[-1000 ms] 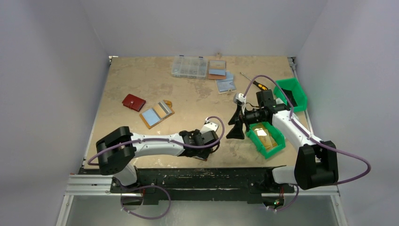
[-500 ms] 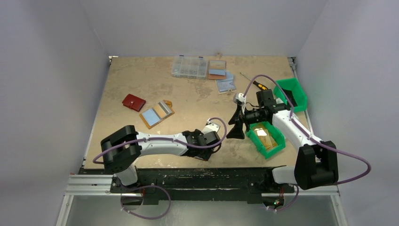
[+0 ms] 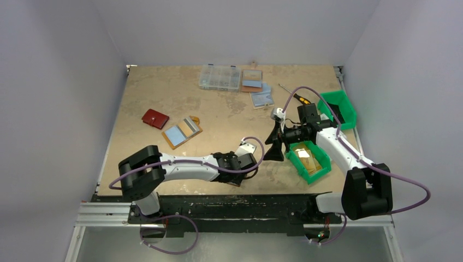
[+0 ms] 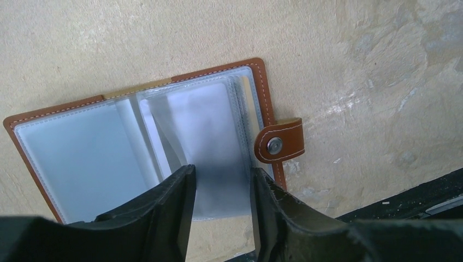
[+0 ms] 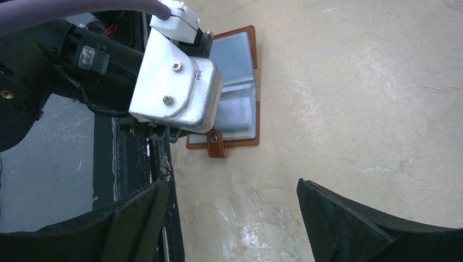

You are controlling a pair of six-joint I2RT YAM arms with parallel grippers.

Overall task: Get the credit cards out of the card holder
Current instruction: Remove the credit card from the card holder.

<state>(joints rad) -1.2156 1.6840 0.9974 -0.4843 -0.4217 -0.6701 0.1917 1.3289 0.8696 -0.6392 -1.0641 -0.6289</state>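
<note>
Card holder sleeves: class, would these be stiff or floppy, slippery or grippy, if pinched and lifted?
Probably floppy: the sleeves are thin clear film, and one curls up unevenly. Likely slippery, as they look glossy. The card holder looks thin and light, so pulling a sleeve might drag it along.
</note>
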